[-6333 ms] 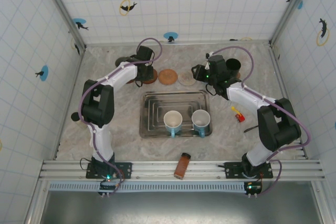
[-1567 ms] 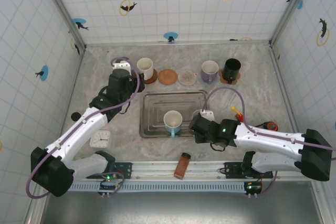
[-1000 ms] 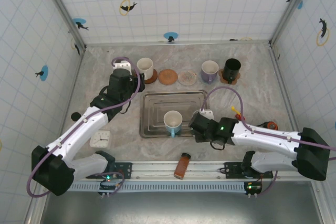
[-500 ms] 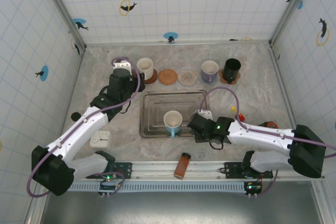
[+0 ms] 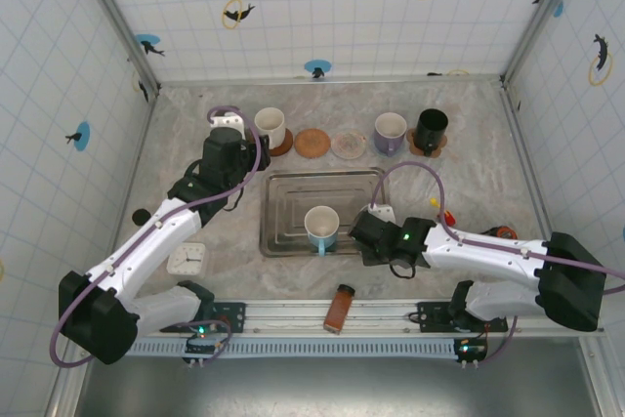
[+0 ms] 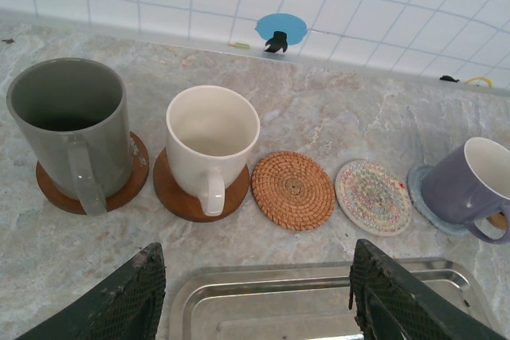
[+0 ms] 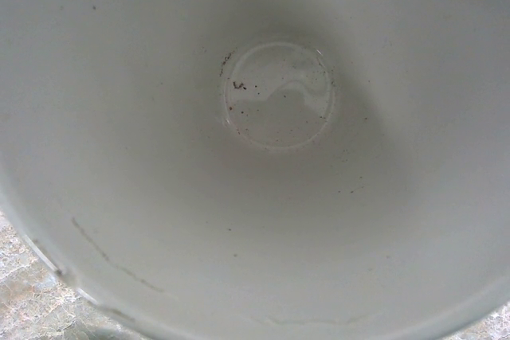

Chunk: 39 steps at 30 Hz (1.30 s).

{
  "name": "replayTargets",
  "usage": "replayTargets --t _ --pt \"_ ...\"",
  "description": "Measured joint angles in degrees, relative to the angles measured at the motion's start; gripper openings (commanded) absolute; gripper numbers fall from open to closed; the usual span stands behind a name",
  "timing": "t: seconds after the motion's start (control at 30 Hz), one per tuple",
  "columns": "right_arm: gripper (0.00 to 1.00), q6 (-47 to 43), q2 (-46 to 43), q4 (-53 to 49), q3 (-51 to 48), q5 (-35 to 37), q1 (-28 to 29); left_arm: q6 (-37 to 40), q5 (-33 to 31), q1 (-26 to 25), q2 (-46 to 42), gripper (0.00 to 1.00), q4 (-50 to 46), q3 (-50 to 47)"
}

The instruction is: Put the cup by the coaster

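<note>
While the left gripper (image 6: 256,280) is hanging with its fingers (image 6: 119,308) spread wide and gripping nothing, just short of the tray (image 6: 279,316) and facing the coaster row, the right gripper (image 5: 371,233) is sitting low over the tray's right side, its wrist camera looking straight down into a white cup (image 7: 279,157); whether its fingers are clenching on that cup I cannot tell. That cup is sitting in the tray, well apart from the coasters, so I'm judging this placement as at the pickup stage, with lift, carry and set-down left. Four are already standing on coasters along the back: grey mug (image 6: 68,121), white mug (image 6: 211,137), purple mug (image 6: 470,189), black cup (image 5: 431,128). Two coasters are lying free between white and purple: woven coaster (image 6: 293,190), pale patterned coaster (image 6: 371,197). Counting: six cups (four placed, two in the tray, including the blue-handled cup (image 5: 321,227)), six coasters, one tray. Off-task: one brown bottle (image 5: 340,308) by the near rail, one small clock (image 5: 186,258), one yellow-red toy (image 5: 445,212)
</note>
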Motion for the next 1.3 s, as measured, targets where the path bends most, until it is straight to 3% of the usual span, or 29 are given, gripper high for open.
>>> replayTargets --t 0.63,0.93,1.3 --pt "0.0 -5.2 -0.11 -5.95 7.65 1.46 -1.57 0.0 -0.26 0.0 0.0 0.62 0.0 0.0" --pt "0.0 -10.54 0.74 -7.5 12.33 0.92 -6.78 0.02 -0.48 0.0 0.46 0.62 0.0 -0.02" --pt "0.0 -18.6 8.72 -6.16 21.92 -3.43 -15.45 0.15 -0.48 0.0 2.03 0.62 0.02 -0.02"
